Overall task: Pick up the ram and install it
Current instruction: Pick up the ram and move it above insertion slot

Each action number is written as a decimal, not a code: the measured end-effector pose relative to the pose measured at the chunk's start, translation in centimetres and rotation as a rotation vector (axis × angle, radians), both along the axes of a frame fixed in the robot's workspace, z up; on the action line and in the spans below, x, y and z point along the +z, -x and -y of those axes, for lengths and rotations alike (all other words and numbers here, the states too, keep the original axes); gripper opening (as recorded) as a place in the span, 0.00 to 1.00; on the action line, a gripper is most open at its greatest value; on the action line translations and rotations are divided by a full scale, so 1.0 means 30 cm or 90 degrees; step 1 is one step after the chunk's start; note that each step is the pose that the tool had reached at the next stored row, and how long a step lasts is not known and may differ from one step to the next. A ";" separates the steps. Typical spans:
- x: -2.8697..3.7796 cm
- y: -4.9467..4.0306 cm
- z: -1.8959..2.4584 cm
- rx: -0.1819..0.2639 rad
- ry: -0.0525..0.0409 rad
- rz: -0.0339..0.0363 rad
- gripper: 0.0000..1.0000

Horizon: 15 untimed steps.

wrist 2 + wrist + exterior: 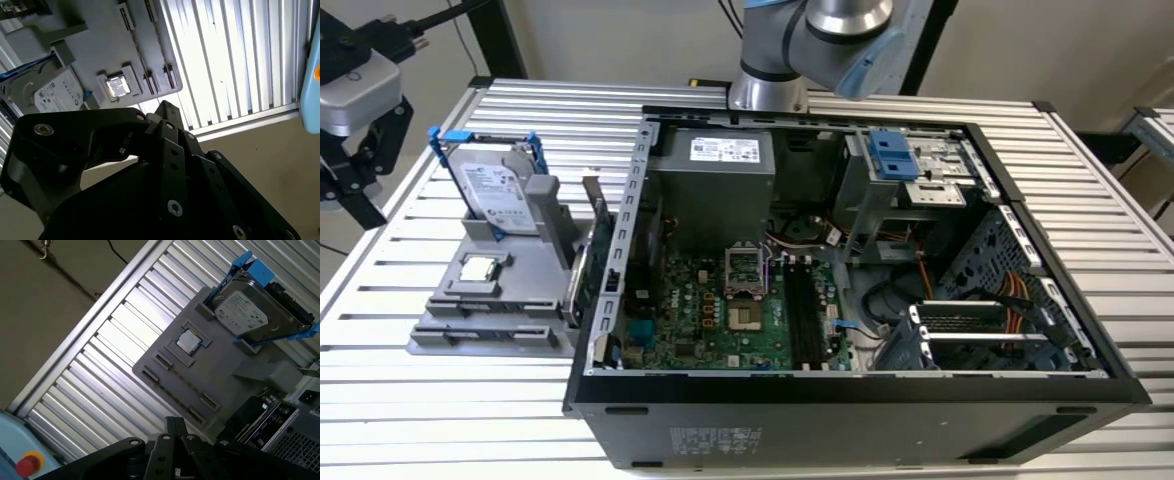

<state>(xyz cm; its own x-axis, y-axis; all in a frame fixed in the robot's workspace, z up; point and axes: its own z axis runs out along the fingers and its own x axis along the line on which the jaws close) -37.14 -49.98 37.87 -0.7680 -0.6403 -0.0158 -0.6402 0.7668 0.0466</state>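
The gripper [165, 111] [175, 424] is a black linkage hanging well above the ribbed table, and its jaws meet in a point with nothing showing between them. Beyond it lies a grey holder [220, 382] [95, 50] [454, 300]. The ram [172, 394] [143, 56] appears as a thin line seen edge-on between two end clips on that holder. The black motherboard slots [803, 312] run along the board inside the open computer case [854, 385]. The arm [827, 40] comes in at the back of the exterior view.
On the holder stand a silver hard drive in a blue frame [494, 190] [250, 315] and a small square processor chip [480, 268] [188, 341] [118, 87]. A circuit card [582, 280] stands between holder and case. A red button [27, 463] sits past the table edge.
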 end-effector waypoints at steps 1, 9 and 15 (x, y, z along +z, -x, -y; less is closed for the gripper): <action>0.000 0.000 0.000 0.004 0.0000 0.0000 0.00; 0.000 0.000 0.000 0.038 0.0000 0.0000 0.00; 0.000 0.000 0.000 0.063 0.0000 0.0000 0.00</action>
<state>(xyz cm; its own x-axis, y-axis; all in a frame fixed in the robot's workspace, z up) -37.14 -49.97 37.87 -0.7009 -0.7130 -0.0158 -0.7129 0.6997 0.0466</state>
